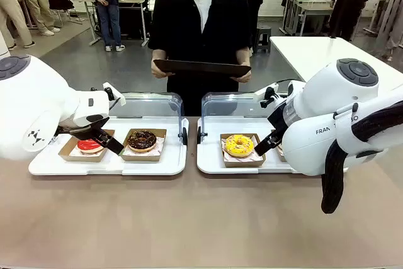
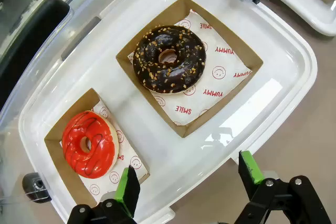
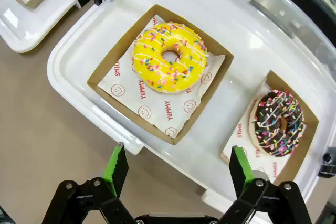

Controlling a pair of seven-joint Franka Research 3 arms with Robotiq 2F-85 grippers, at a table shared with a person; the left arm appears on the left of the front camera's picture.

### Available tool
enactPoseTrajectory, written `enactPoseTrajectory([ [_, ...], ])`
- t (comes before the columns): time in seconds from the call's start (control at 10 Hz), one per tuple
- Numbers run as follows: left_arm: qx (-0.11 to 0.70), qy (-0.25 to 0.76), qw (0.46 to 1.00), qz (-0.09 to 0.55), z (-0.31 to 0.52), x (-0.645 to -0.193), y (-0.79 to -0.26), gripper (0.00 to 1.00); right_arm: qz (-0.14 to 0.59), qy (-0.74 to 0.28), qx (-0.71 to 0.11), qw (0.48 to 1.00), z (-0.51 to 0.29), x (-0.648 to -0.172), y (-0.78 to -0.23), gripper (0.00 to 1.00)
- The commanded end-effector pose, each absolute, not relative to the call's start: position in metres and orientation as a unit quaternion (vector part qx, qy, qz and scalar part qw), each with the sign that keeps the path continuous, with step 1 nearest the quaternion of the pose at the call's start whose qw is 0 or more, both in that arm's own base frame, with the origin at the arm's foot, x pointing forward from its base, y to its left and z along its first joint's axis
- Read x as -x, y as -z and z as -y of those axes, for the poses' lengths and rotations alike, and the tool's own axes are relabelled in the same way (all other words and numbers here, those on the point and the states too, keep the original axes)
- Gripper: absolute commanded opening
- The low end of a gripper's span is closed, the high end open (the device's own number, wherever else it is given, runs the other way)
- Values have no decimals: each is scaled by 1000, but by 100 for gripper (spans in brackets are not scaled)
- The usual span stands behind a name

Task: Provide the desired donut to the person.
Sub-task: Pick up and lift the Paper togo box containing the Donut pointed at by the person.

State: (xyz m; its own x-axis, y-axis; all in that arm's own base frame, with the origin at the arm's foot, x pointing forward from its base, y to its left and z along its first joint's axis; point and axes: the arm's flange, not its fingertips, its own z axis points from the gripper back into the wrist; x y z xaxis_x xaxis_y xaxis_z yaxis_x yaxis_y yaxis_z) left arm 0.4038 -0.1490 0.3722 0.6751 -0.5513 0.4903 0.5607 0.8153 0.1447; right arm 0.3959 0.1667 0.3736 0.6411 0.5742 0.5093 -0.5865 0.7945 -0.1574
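Observation:
Across the table the person (image 1: 201,17) holds a dark tray (image 1: 201,67) in both hands. A red-iced donut (image 2: 88,144) and a chocolate donut with nut bits (image 2: 168,59) lie in cardboard boxes on the left white tray (image 2: 283,77). My left gripper (image 2: 189,177) hovers open above that tray's near edge, holding nothing. On the right white tray (image 3: 68,61) sit a yellow sprinkled donut (image 3: 169,57) and a chocolate sprinkled donut (image 3: 276,123). Over its near edge my right gripper (image 3: 178,163) is open and empty.
Each tray has a clear lid (image 1: 148,105) standing raised at its back, with black hinges between the two trays. The brown tabletop (image 1: 189,218) in front of the trays is bare. Other people and tables stand far behind.

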Motion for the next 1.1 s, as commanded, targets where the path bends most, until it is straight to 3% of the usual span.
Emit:
enactPoseTrajectory([
  [0.0, 9, 304, 915, 265, 149, -404, -372, 100, 277, -320, -11, 906, -167, -396, -374, 100],
  [1.0, 9, 304, 915, 265, 149, -404, -372, 100, 277, -320, -11, 906, -167, -396, -374, 100],
])
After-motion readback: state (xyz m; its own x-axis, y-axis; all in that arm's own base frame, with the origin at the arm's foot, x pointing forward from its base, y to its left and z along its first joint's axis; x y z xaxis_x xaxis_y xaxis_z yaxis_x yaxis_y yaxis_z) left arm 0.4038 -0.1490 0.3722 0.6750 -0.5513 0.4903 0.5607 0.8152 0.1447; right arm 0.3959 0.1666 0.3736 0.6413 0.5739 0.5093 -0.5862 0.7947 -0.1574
